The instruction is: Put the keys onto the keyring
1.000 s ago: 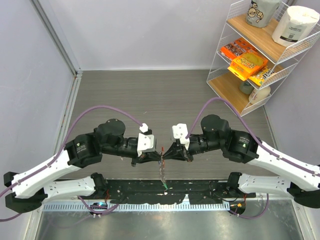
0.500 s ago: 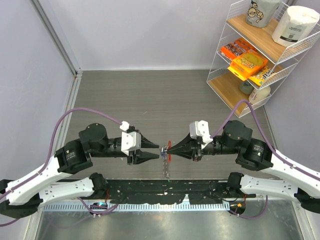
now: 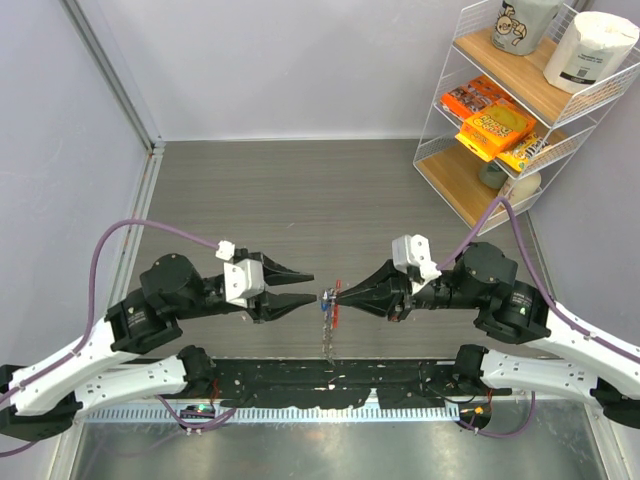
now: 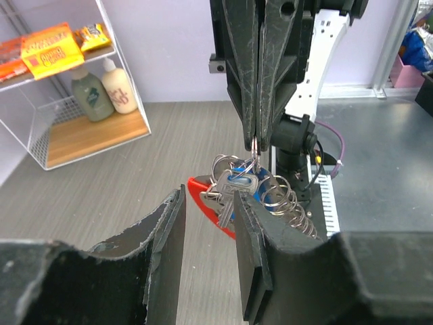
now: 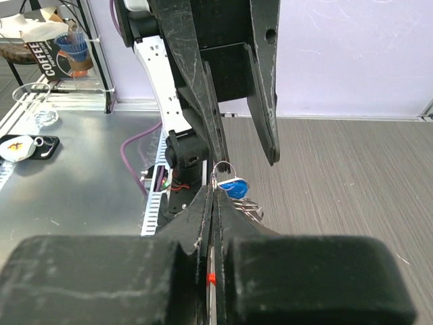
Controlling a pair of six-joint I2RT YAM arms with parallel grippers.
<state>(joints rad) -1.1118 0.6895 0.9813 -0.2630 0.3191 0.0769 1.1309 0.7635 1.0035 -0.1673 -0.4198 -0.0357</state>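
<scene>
My right gripper (image 3: 337, 293) (image 5: 214, 187) is shut on a thin silvery ring of the keyring (image 4: 254, 146), held above the table between the arms. Below that ring hang a blue-headed key (image 4: 237, 184) (image 5: 235, 185), the red clip (image 4: 205, 201) (image 3: 335, 312) and the silvery chain (image 4: 289, 205) (image 3: 327, 338). My left gripper (image 3: 313, 286) (image 4: 208, 200) stands open just left of the bunch, tips facing it, with nothing between its fingers. In the left wrist view the key and clip hang just beyond its fingertips.
A white wire shelf (image 3: 470, 170) with orange snack boxes (image 3: 495, 128), bottles and a paper roll stands at the back right. A purple wall (image 3: 60, 150) runs along the left. The metal base strip (image 3: 330, 385) lies under the hanging chain.
The left gripper opened and let go of the bunch, and moved up. The right arm moved up, keeping the ring pinched with the bunch hanging.
</scene>
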